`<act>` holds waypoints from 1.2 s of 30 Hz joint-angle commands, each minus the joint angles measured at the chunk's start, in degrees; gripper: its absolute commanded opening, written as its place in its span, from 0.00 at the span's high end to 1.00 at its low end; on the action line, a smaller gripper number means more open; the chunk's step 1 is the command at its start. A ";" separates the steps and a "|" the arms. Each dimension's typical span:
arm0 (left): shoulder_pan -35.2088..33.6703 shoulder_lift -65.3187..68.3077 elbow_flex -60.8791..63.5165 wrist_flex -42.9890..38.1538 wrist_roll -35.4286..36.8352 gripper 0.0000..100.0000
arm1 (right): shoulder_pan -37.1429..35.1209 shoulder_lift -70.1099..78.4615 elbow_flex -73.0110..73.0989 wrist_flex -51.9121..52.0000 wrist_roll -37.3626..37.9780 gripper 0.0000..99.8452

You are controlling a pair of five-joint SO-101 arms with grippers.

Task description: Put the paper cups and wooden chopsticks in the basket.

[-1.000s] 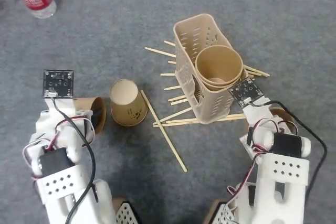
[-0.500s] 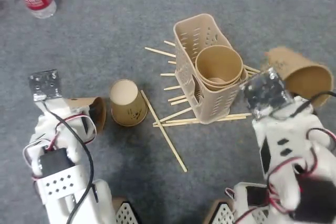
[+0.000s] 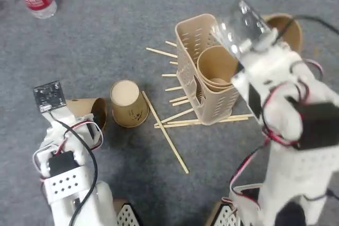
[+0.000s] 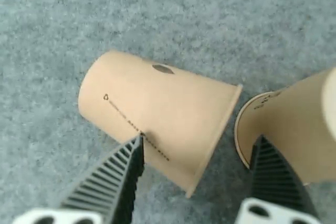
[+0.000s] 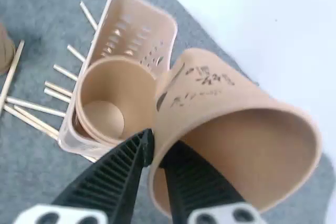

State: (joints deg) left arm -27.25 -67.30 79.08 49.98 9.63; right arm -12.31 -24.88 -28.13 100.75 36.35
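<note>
brown paper cup hangs tilted, its rim wall pinched tight in the right gripper, at one o'clock of the beige slotted plastic basket. best to level it mouth-up over the nested cups before letting go. the left gripper gapes wide, empty, over a second paper cup lying on its side.
</note>
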 commanded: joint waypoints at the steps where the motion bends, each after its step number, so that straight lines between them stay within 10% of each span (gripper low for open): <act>1: 0.26 -0.09 -0.40 -1.41 0.70 0.70 | -2.07 2.95 -1.85 2.33 -1.32 0.99; 25: 0.35 -0.09 -0.22 -1.58 -1.49 0.70 | -5.41 -3.47 16.97 2.59 -1.41 0.99; 32: 0.35 -0.09 -0.22 -1.58 -1.41 0.70 | -5.85 -3.65 16.53 1.71 -7.30 0.71; 36: 0.35 -0.09 -0.22 -1.58 -1.41 0.70 | -8.31 -3.21 13.27 -4.18 -7.47 0.73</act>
State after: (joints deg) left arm -27.25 -67.30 79.08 49.80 8.48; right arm -19.16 -26.90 -10.99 100.04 29.58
